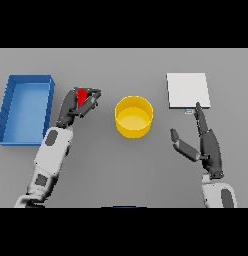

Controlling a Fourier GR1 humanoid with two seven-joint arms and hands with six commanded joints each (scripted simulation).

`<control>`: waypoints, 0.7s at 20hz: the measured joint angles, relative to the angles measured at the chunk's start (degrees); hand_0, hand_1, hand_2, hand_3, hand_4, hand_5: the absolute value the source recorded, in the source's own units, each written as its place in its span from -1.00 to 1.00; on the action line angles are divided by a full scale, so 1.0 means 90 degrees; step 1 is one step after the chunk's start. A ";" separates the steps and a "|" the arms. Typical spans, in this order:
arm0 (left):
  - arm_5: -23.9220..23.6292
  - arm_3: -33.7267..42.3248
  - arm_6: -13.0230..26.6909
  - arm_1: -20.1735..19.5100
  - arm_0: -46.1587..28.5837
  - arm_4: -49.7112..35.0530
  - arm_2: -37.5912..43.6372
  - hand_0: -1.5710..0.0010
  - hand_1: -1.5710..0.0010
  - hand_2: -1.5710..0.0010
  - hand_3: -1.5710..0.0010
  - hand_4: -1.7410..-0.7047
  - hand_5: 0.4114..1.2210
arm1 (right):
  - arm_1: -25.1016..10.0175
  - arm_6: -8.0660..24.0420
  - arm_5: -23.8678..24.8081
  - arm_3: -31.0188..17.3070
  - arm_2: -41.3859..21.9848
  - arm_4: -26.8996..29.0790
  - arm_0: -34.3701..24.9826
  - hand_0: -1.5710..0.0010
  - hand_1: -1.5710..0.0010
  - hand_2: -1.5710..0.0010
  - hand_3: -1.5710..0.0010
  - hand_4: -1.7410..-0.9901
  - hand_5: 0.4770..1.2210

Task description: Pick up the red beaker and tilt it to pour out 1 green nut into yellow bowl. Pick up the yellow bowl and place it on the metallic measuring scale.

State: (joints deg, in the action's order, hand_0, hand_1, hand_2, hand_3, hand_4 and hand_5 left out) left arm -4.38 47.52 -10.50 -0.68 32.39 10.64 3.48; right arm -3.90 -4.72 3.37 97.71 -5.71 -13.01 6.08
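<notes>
The red beaker (82, 96) shows only as a small red patch inside my left hand (76, 105), whose fingers and thumb are curled round it, left of the yellow bowl (133, 116). The bowl stands at the table's middle and looks empty; no green nut shows. The metallic measuring scale (188, 90) is a pale square plate at the back right. My right hand (205, 140) lies open below the scale, fingers straight and pointing at its front edge, thumb spread toward the bowl.
A blue bin (11, 107) stands at the far left, just beyond my left arm. A gap of bare grey table separates the bowl from the scale.
</notes>
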 measured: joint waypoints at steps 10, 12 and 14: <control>-0.0307 0.0972 0.0215 -0.0099 0.0053 -0.0308 -0.0205 -0.98 -0.98 -0.98 -0.97 -0.96 0.74 | -0.0045 -0.0141 0.0005 0.0009 -0.0015 -0.0067 0.0054 1.00 1.00 1.00 1.00 0.28 -0.51; -0.0205 0.1308 0.0495 -0.0350 0.0034 -0.0020 -0.0560 -0.99 -0.99 -0.99 -0.98 -0.97 0.75 | -0.0058 -0.0137 -0.0018 -0.0063 -0.0035 -0.0098 0.0040 1.00 1.00 1.00 1.00 0.29 -0.50; -0.0048 0.1543 0.1102 -0.0628 0.0177 0.0420 -0.1021 -0.99 -0.99 -0.99 -0.99 -0.98 0.76 | -0.0065 -0.0171 0.0014 0.0016 -0.0053 -0.0153 0.0092 1.00 1.00 1.00 1.00 0.29 -0.48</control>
State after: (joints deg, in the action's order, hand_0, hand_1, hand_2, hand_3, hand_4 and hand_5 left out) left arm -4.82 61.41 -0.57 -6.33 33.99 14.42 -5.71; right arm -4.48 -6.26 3.50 97.85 -6.20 -14.38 6.91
